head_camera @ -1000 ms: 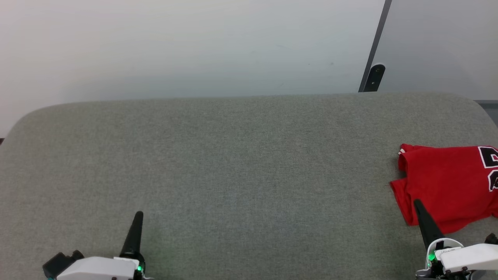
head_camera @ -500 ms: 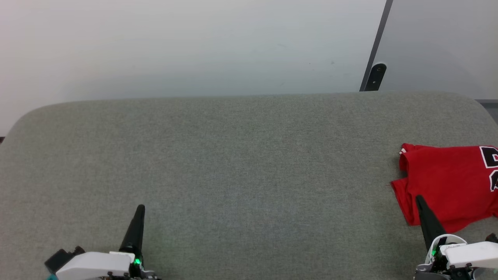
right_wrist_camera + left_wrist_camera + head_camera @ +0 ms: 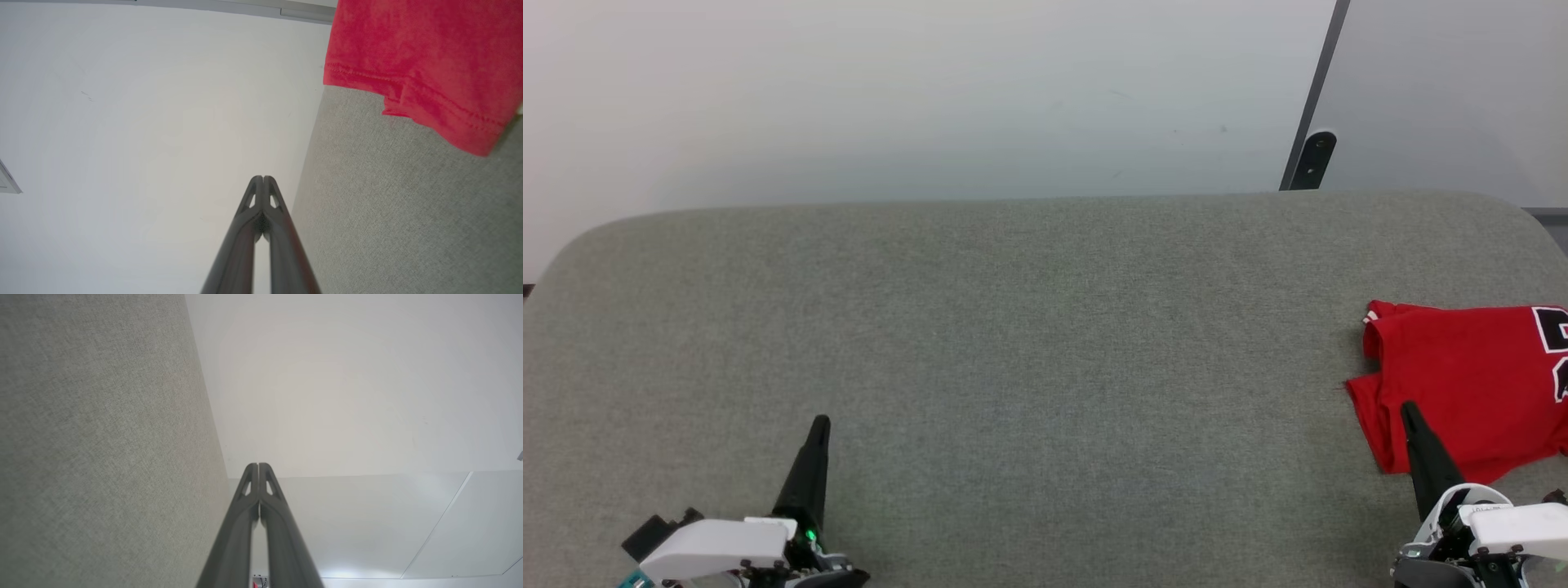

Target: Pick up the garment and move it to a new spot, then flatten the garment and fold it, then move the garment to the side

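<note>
Lying at the right edge of the grey cloth-covered table point(image 3: 1045, 327), the garment point(image 3: 1462, 384) is a red folded bundle. It sits flat on the cloth, and its right part is cut off by the head view's border. Part of a black-and-white print point(image 3: 1553, 351) shows there, and a bit of white trim point(image 3: 1369, 315) peeks out at the far left corner. The right gripper point(image 3: 1406, 407) rises from the lower right with its two dark fingers pressed together into one point, gripping nothing. In the head view that point overlaps the garment's near left corner. In the right wrist view the stitched red hem lies off to the upper right, apart from the fingertips, with bare grey cloth between, so they do not touch the fabric. The left gripper point(image 3: 821, 422) is at the lower left over bare cloth, well apart from the garment. Its fingers are also closed tip to tip and hold nothing, as the left wrist view shows plainly. Behind the table stands a pale wall point(image 3: 931, 98), with a dark slanted strip point(image 3: 1315, 90) and a small black fitting point(image 3: 1313, 159) at the far right.
</note>
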Controlling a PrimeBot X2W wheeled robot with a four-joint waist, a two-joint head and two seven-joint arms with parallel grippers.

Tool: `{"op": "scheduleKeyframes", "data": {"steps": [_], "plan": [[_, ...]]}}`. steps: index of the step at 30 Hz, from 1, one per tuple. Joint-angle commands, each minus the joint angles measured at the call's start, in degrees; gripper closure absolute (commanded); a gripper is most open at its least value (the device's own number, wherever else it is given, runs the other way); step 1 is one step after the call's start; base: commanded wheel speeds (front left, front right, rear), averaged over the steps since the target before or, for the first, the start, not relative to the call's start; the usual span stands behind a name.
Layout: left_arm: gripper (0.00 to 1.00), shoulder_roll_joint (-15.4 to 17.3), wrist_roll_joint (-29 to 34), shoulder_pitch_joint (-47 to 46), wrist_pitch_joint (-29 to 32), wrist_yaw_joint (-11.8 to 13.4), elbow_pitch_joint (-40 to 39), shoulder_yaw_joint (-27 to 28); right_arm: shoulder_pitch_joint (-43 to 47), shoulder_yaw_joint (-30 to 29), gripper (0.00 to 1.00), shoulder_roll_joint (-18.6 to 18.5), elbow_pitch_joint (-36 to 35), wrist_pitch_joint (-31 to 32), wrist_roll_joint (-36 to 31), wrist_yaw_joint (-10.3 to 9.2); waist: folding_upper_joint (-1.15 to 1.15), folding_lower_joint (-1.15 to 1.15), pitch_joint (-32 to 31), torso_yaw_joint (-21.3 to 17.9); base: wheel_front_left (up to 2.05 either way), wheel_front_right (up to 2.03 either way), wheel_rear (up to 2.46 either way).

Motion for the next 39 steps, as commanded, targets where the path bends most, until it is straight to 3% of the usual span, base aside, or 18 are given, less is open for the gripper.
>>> {"op": "scheduleKeyframes", "data": {"steps": [1,11,39], "plan": [[1.0,-0.1,-1.2,-1.0,0.3,-0.3,0.1,0.3,-0.8,-0.3,1.0,0.2,0.1,0.0,1.1,-0.05,0.0,0.0,0.0,0.0,0.0,0.0,0.0],[1.0,-0.3,-4.8,-1.8,1.3,-0.6,0.4,0.5,-1.5,-0.7,1.0,0.6,0.8,-0.1,4.2,-0.06,0.0,0.0,0.2,0.1,0.0,0.0,0.0],[1.0,-0.3,-4.6,-1.7,1.2,-0.6,0.4,0.4,-1.2,-0.6,1.0,0.6,0.7,-0.1,4.0,-0.06,0.0,0.0,0.2,0.1,0.0,0.0,0.0]]}}
